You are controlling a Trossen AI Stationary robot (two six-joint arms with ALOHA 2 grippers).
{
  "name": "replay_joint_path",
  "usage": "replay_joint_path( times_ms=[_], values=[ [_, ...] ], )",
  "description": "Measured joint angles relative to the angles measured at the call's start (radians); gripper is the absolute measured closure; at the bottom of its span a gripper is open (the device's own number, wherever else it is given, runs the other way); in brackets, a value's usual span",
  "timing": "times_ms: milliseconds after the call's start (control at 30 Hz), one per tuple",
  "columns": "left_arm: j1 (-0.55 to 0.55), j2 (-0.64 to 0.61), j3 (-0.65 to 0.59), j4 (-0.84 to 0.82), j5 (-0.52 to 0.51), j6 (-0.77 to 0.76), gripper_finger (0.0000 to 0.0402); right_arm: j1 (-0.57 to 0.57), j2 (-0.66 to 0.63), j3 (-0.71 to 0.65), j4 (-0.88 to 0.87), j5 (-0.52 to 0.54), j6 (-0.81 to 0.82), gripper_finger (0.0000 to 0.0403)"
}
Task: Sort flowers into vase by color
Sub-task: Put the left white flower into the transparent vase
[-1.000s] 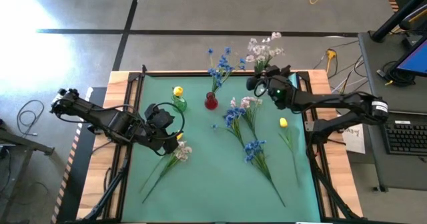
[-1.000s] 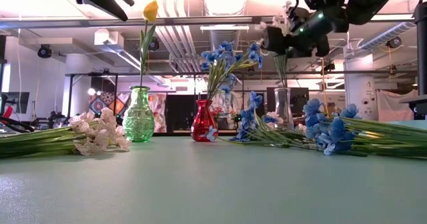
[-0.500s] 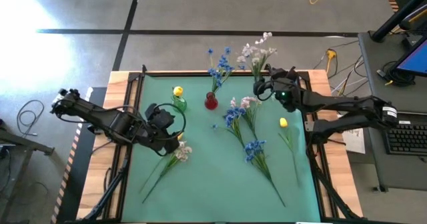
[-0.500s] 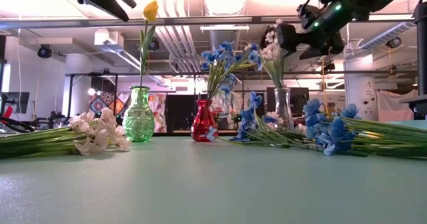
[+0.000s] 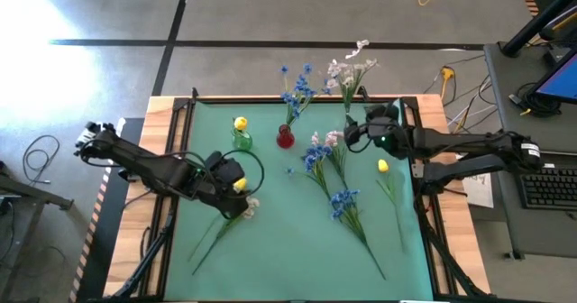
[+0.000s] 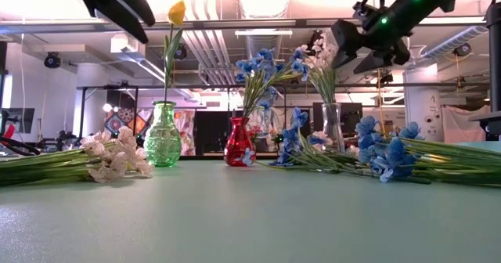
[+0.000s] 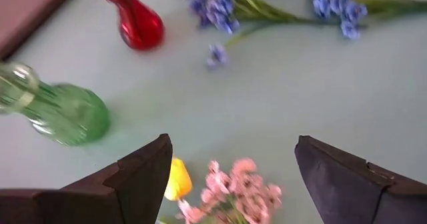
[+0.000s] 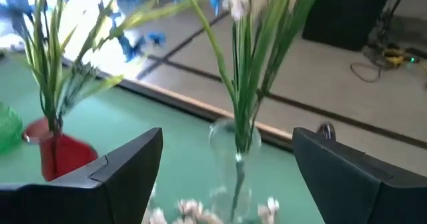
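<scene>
My right gripper [image 5: 354,135] [image 8: 227,159] is open and empty, just on the near side of a clear vase [image 8: 233,143] [image 6: 333,127]. A pale pink-white spray [image 5: 347,68] [image 6: 317,59] stands in that vase by its stems. My left gripper [image 5: 232,180] [image 7: 230,159] is open above a pink-white spray [image 5: 245,206] [image 7: 232,191] and a yellow bud [image 7: 176,179], which lie on the green mat. A green vase [image 5: 242,142] holds a yellow flower [image 5: 240,123]. A red vase [image 5: 285,139] holds blue flowers [image 5: 296,87].
Blue and pink-white flowers [image 5: 320,154], a blue flower [image 5: 343,202] and a yellow flower [image 5: 382,166] lie on the mat's right half. The three vases stand in a row near the far edge. The mat's near part [image 5: 288,267] is bare.
My right gripper has drawn back from the clear vase toward the table's near edge, and the pink-white spray stays upright in the vase. My left gripper has gone a little toward the near edge, over the spray lying on the mat.
</scene>
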Motion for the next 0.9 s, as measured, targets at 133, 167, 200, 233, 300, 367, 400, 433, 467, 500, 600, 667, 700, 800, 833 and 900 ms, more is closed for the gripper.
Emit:
replay_joint_path(
  times_ms=[133,167,200,233,300,367,400,433,467,500,600,667,700,800,833,900],
  values=[
    [-0.006,0.025,0.0,-0.002,0.08,-0.037,0.0103,0.027,-0.004,0.022,-0.137,0.001,0.083,0.0076],
    [-0.008,0.033,0.0,-0.003,0.097,-0.045,0.0103,0.034,-0.005,0.026,-0.169,0.0,0.096,0.0076],
    [-0.011,0.039,0.0,-0.004,0.117,-0.052,0.0103,0.043,-0.006,0.028,-0.194,0.0,0.109,0.0076],
    [-0.013,0.047,0.0,-0.007,0.133,-0.062,0.0103,0.052,-0.007,0.031,-0.216,0.0,0.118,0.0076],
    [-0.02,0.057,0.0,-0.02,0.162,-0.083,0.0103,0.069,-0.012,0.035,-0.271,0.0,0.147,0.0076],
    [-0.029,0.066,0.0,-0.03,0.189,-0.111,0.0103,0.085,-0.019,0.04,-0.317,0.001,0.169,0.0076],
    [-0.034,0.07,0.0,-0.035,0.201,-0.127,0.0103,0.095,-0.024,0.043,-0.334,0.0,0.18,0.0076],
    [-0.04,0.074,0.0,-0.042,0.217,-0.143,0.0103,0.104,-0.029,0.044,-0.349,-0.001,0.192,0.0076],
    [-0.046,0.076,0.0,-0.051,0.236,-0.161,0.0103,0.113,-0.035,0.044,-0.366,-0.005,0.204,0.0076],
    [-0.053,0.078,0.0,-0.057,0.256,-0.177,0.0103,0.121,-0.041,0.044,-0.376,-0.02,0.211,0.0076],
    [-0.08,0.081,0.0,-0.086,0.297,-0.228,0.0103,0.143,-0.051,0.044,-0.389,-0.102,0.225,0.0076],
    [-0.099,0.081,0.0,-0.094,0.301,-0.262,0.0103,0.156,-0.052,0.044,-0.384,-0.193,0.233,0.0076],
    [-0.107,0.081,0.0,-0.099,0.301,-0.282,0.0103,0.163,-0.051,0.044,-0.383,-0.243,0.242,0.0076],
    [-0.13,0.081,0.0,-0.1,0.302,-0.34,0.0103,0.188,-0.047,0.044,-0.383,-0.368,0.274,0.0076],
    [-0.136,0.082,0.0,-0.101,0.302,-0.36,0.0103,0.199,-0.047,0.044,-0.384,-0.402,0.282,0.0076],
    [-0.145,0.087,0.0,-0.101,0.302,-0.398,0.0103,0.227,-0.047,0.044,-0.383,-0.451,0.298,0.0076]
  ],
)
